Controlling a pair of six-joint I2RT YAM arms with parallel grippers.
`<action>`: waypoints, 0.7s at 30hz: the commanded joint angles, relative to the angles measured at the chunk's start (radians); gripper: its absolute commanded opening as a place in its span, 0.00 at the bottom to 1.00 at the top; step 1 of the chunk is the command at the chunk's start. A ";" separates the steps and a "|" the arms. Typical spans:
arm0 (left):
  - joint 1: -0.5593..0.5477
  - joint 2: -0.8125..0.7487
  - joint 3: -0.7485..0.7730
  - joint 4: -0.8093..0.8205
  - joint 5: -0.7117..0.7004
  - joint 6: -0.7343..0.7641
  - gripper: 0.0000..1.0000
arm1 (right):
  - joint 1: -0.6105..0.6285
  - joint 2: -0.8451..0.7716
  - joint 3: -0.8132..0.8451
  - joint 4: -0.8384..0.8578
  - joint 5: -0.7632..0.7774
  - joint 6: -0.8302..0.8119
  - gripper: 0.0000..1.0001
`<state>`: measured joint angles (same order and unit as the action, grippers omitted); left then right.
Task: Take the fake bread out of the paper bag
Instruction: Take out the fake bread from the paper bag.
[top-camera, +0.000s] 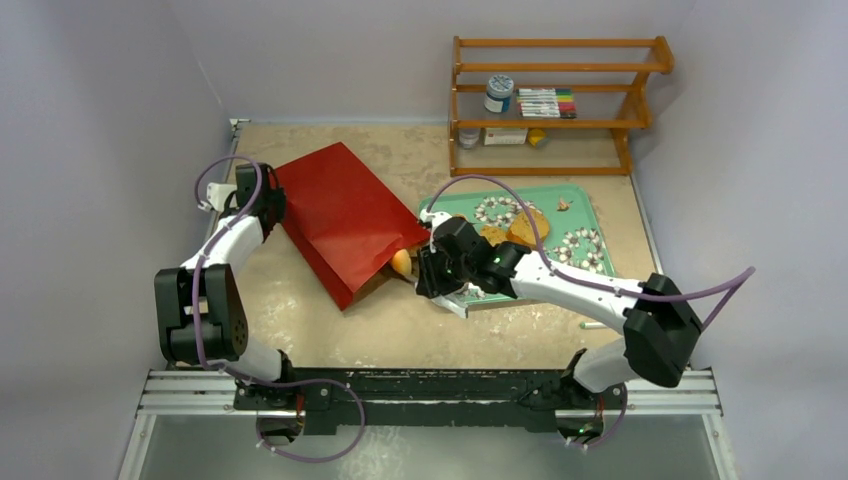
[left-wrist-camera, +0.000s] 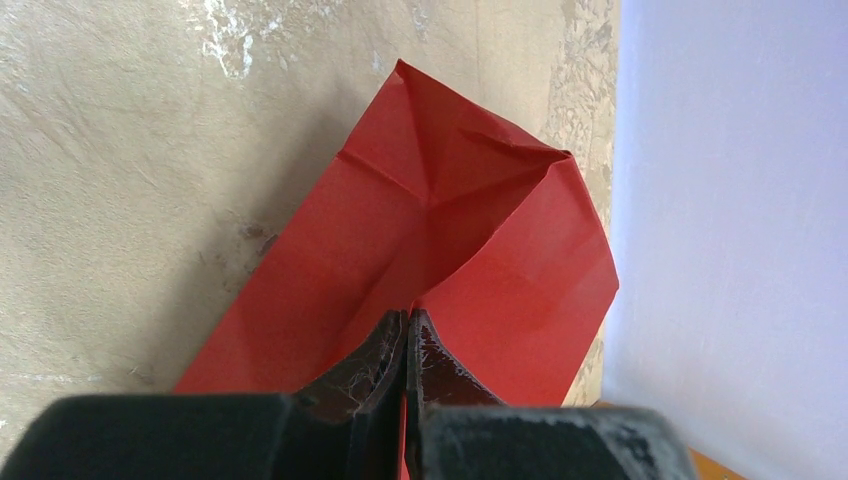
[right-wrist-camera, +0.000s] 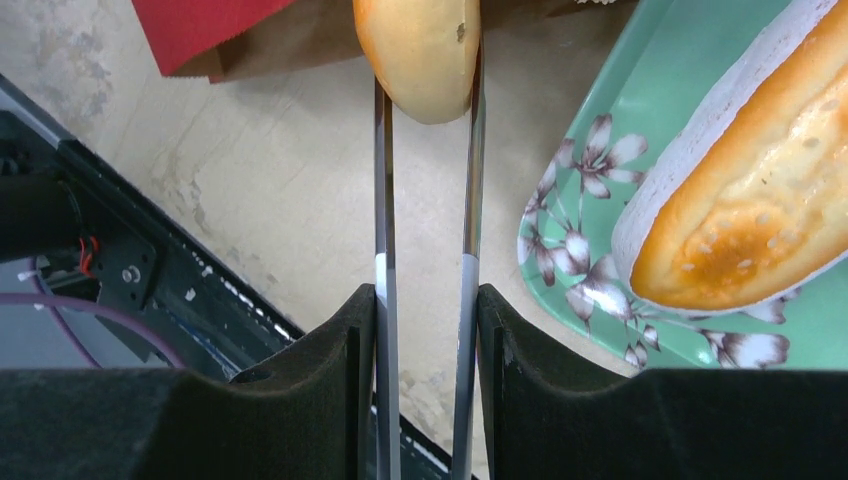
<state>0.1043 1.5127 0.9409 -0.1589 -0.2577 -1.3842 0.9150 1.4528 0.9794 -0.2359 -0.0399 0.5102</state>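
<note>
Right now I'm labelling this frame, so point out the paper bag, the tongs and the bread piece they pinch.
paper bag (top-camera: 340, 215), top view, middle of its red side.
tongs (right-wrist-camera: 383, 200), right wrist view, one metal blade.
bread piece (right-wrist-camera: 420, 50), right wrist view, its rounded golden end.

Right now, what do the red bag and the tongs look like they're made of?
The bag looks like paper, glossy red outside, dull brown inside the mouth, with sharp creases. The tongs seem thin polished metal: two flat, reflective strips.
</note>
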 joint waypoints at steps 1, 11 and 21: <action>0.000 -0.003 0.016 0.013 -0.033 -0.048 0.00 | 0.018 -0.070 0.011 -0.028 -0.034 -0.037 0.16; 0.000 0.014 0.024 0.015 -0.054 -0.051 0.00 | 0.047 -0.228 -0.037 -0.140 -0.030 -0.021 0.16; 0.001 0.031 0.045 -0.004 -0.066 -0.018 0.00 | 0.047 -0.379 -0.028 -0.236 0.060 0.042 0.16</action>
<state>0.1043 1.5337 0.9409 -0.1650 -0.2939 -1.4036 0.9577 1.1408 0.9268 -0.4488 -0.0357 0.5125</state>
